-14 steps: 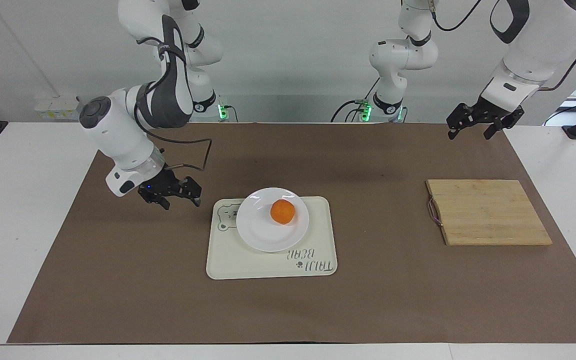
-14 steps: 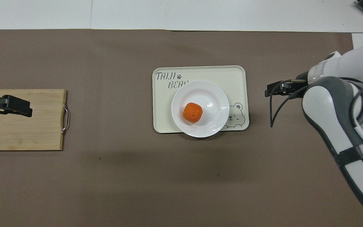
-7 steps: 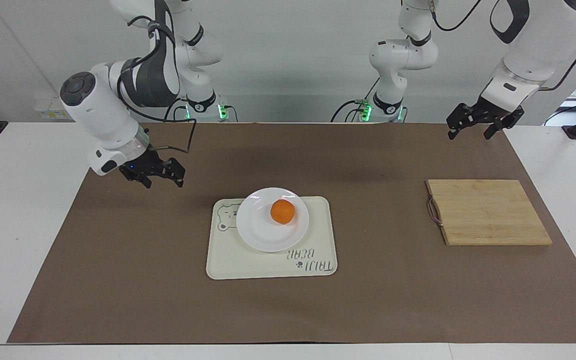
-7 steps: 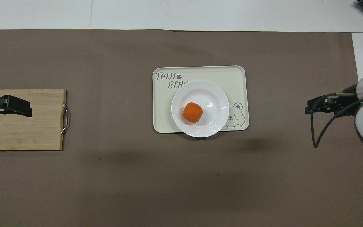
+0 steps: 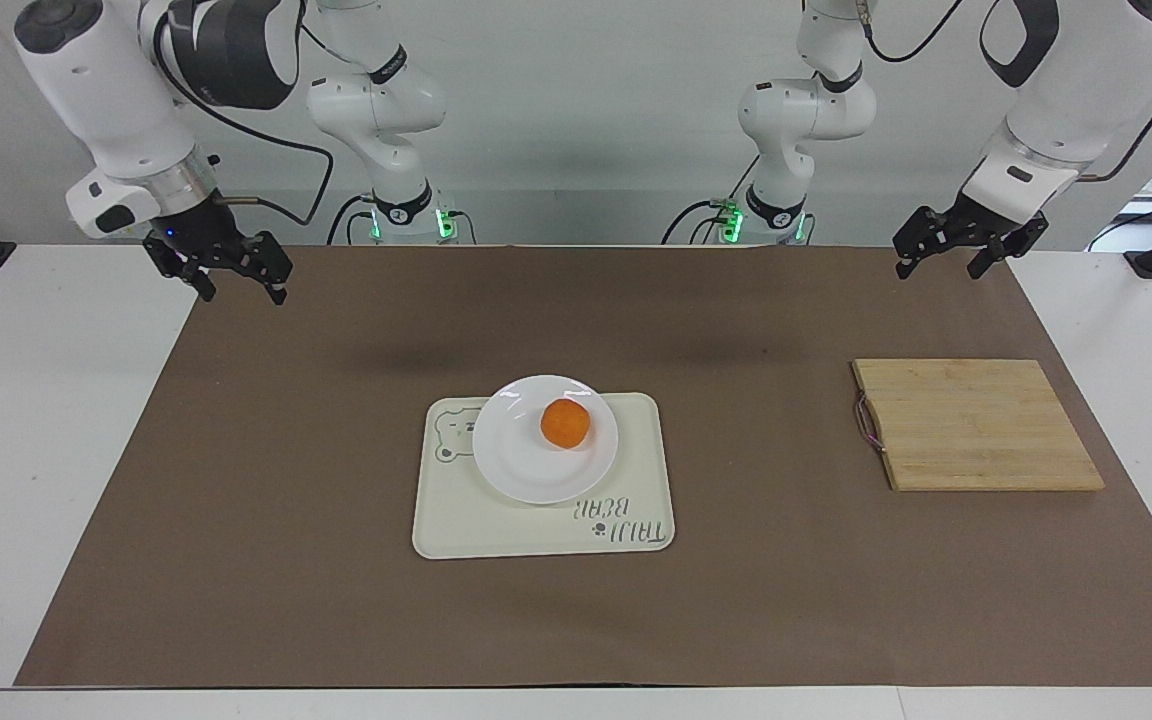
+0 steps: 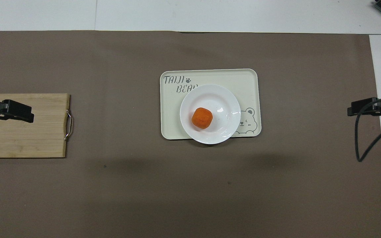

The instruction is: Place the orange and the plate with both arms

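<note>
Orange [image 5: 565,423] sat on the white plate [image 5: 516,465], a little off the plate's middle and toward the left arm's end of the table, with nothing gripping it. In the overhead view the orange [image 6: 202,118] looked slightly blocky, and the plate [image 6: 222,99] rested on the cream bear-print tray [image 6: 210,75], covering part of the printed lettering and overhanging the tray's edge nearest the robots. From the facing camera the tray [image 5: 536,530] lay near the middle of the brown mat [image 5: 286,500] that covered most of the white table [image 5: 26,450]. A bamboo cutting board [image 5: 976,425] with a small metal handle lay flat on the mat toward the left arm's end, well apart from the tray. The right gripper [image 5: 233,277] hung raised over the mat's edge at the right arm's end, about midway along it, its two fingers spread apart and holding nothing; overhead, the right gripper [image 6: 362,109] showed only as a dark tip with a black cable looping beneath it. The left gripper [image 5: 948,255] hung raised over the cutting board at the left arm's end, fingers likewise parted and empty; overhead, the left gripper [image 6: 15,110] overlapped the cutting board [image 6: 38,138] without touching it.
</note>
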`<state>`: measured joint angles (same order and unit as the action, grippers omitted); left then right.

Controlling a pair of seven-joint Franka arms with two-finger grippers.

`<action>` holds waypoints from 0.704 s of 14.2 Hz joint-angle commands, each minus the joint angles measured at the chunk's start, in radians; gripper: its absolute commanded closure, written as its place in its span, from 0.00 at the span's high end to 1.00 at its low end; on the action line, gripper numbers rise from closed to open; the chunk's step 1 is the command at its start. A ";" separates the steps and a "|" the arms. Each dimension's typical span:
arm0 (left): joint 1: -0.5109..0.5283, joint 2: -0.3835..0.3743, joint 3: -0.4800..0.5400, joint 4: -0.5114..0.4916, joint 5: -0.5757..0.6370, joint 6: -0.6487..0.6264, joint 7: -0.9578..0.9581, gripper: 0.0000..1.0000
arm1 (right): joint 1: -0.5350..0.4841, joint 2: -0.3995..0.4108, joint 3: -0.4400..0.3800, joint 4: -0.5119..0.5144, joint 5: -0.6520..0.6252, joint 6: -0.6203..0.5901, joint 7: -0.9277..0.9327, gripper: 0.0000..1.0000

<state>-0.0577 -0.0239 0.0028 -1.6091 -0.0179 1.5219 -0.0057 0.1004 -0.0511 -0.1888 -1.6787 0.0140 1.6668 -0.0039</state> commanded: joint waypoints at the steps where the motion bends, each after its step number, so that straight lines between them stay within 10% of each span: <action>1: 0.009 -0.011 -0.006 -0.002 0.007 -0.014 -0.008 1.00 | 0.002 0.007 0.005 0.117 -0.022 -0.105 -0.004 1.00; 10: 0.009 -0.011 -0.006 -0.002 0.007 -0.014 -0.008 1.00 | 0.024 -0.015 0.045 0.117 -0.058 -0.119 -0.011 1.00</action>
<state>-0.0577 -0.0239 0.0028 -1.6091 -0.0179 1.5218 -0.0057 0.1288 -0.0558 -0.1480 -1.5471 -0.0344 1.5413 -0.0038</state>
